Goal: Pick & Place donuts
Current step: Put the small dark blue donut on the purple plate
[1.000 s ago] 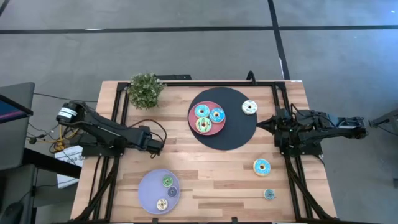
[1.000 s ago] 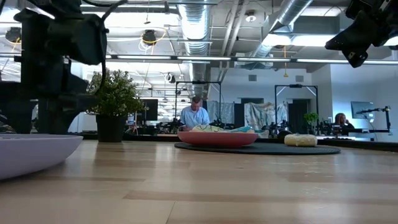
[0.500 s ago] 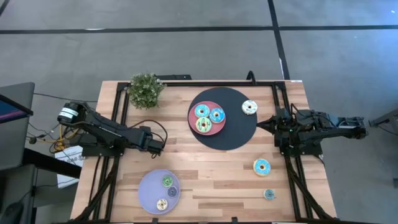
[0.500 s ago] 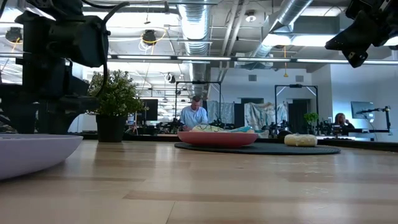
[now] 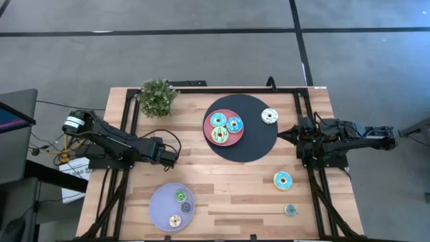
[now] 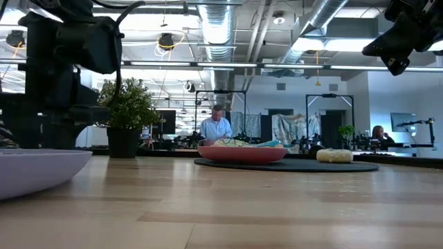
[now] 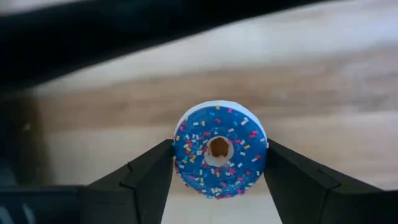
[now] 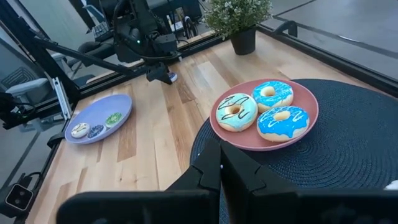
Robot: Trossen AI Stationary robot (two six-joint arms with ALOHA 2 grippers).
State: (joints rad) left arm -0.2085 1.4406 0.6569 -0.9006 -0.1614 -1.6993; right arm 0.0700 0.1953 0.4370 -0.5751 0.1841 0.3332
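Note:
My left gripper point(image 5: 173, 156) stands at the table's left-middle, pointing down, its fingers on either side of a small blue sprinkled donut point(image 7: 219, 151). The right wrist view also shows my left gripper point(image 8: 164, 76) low over the wood. A pink plate point(image 5: 224, 127) on a black round mat point(image 5: 259, 144) holds three bigger donuts. A white donut point(image 5: 269, 115) lies on the mat. Another bigger donut point(image 5: 283, 179) and a small one point(image 5: 290, 210) lie on the wood at the right. A lavender plate point(image 5: 171, 207) holds three small donuts. My right gripper point(image 8: 219, 165) waits shut at the right edge. My left gripper pinches the small blue donut between its two fingers, which meet the outer rim point(image 7: 179, 149) on two opposite sides. The fingers come from above, pointing down. The donut lies flat between them, icing up, over the wooden table top.
A potted plant point(image 5: 158, 96) stands at the far left corner. Black rails point(image 5: 127, 121) run along the table's left and right sides. Bare wood point(image 5: 222, 185) lies between the two plates. A person shows in the room point(image 6: 217, 126) beyond the table.

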